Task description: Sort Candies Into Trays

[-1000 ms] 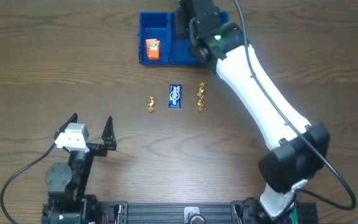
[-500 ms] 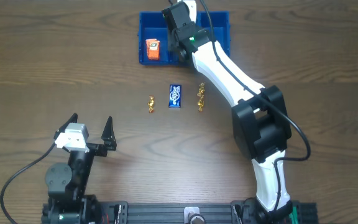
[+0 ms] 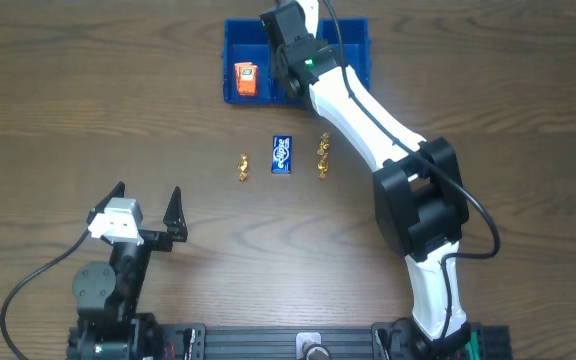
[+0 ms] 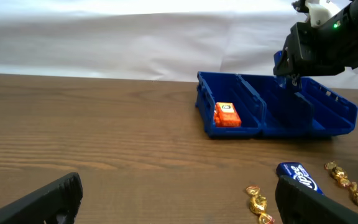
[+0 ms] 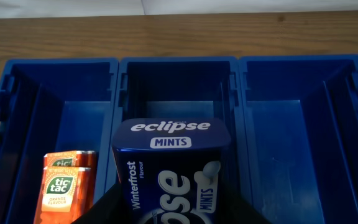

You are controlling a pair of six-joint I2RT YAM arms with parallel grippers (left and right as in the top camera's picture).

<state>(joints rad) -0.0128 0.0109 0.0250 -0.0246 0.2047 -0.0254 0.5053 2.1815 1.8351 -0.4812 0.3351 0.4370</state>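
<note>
The left claw [image 3: 148,190] sat low at the left of the table [image 3: 58,120]. Its own wrist view gave the side-on look that the overhead camera could not. In it the right claw [image 4: 291,73] hung over the blue tray [image 4: 328,118], well ahead of the left claw and off to its right, with its fingers dipping toward the middle compartment.

From above, three loose sweets lay in a row between the two claws. Left to right they were a single gold candy [image 3: 244,166], a blue bar [image 3: 282,154] and a short string of gold candies [image 3: 323,155].

The right wrist view added the load, a dark blue mint tin [image 5: 173,168] held up in front of the tray's middle compartment. An orange candy box [image 5: 64,186] lay in the compartment to the tin's left.

A second earlier the right arm had stretched out long, with its claw further right over the tray. It had since folded its elbow back and carried the claw leftward. Half a second earlier it already stood as now. The left claw and the loose sweets had not moved.

The left claw's fingers were spread wide, with nothing between them. The right claw pinched the mint tin by its sides. Whether the tin touched the tray floor could not be told.
</note>
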